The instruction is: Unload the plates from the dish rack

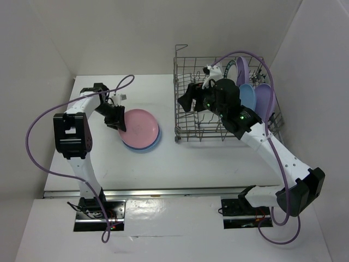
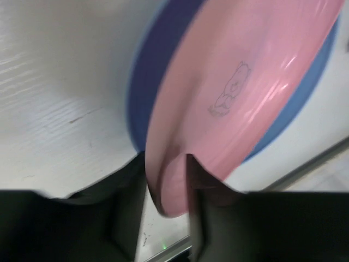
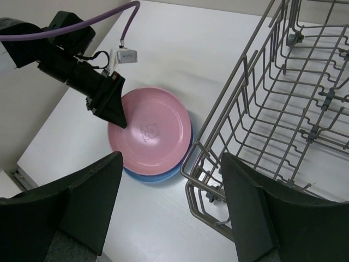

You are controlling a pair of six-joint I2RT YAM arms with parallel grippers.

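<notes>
One smooth round pink plate [image 1: 139, 126], rim between the left gripper's opening fingers, tops a round blue plate [image 1: 156, 143] centre-left; stiff, probably slick: hold the rim. Right gripper [image 3: 170, 164] gapes empty.

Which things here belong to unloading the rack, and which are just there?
Part of the job: dish rack; plates standing in it; pink plate, being let go by the left gripper, over the blue plate on the table; right gripper, open over the rack.
Just there: purple cables.
</notes>
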